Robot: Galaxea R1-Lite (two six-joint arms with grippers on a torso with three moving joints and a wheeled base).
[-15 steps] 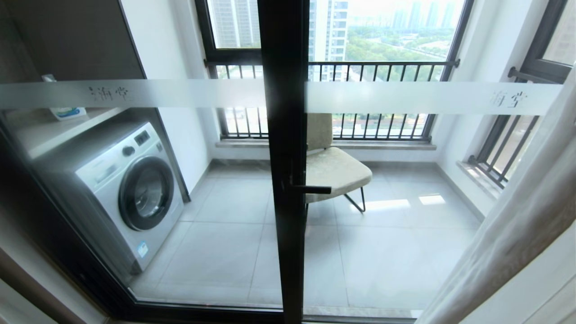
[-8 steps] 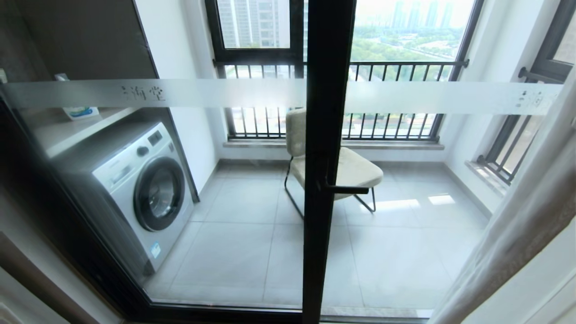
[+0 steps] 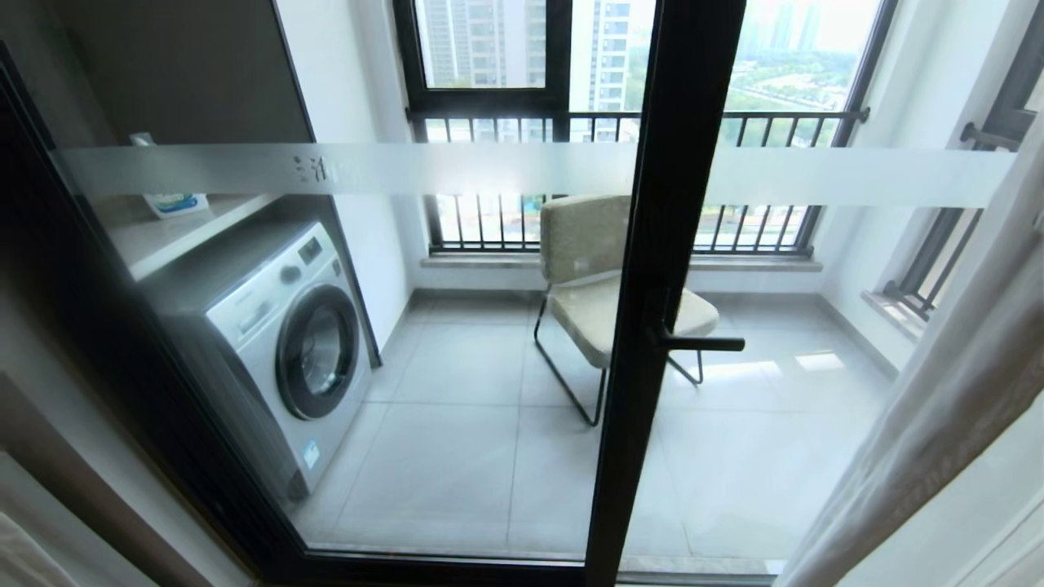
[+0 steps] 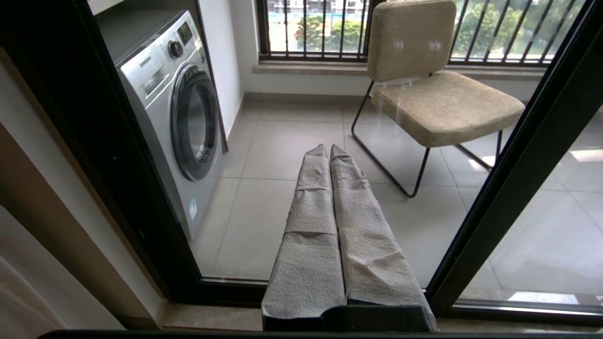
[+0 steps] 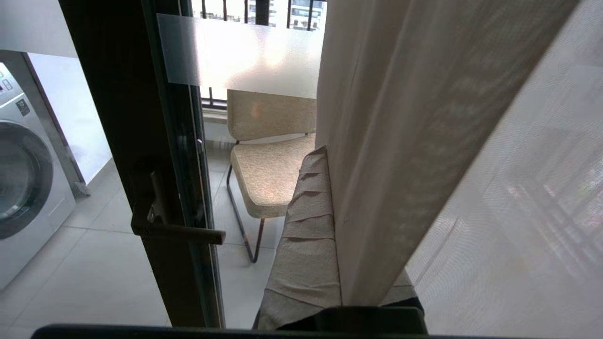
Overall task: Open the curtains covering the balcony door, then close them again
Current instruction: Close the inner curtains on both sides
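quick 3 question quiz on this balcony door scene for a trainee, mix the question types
1. True or false: the curtain lies between the right gripper's fingers.
2. What stands left of the chair on the balcony? A washing machine B ladder C bicycle
3. Fill in: the left gripper is ___ and holds nothing.

Key: 1 true, the right gripper is shut on the curtain. 2 A, the washing machine. 3 shut.

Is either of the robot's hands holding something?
Right gripper pinches the beige-tan drape's hanging edge between shut fingers. Left gripper is shut on nothing.
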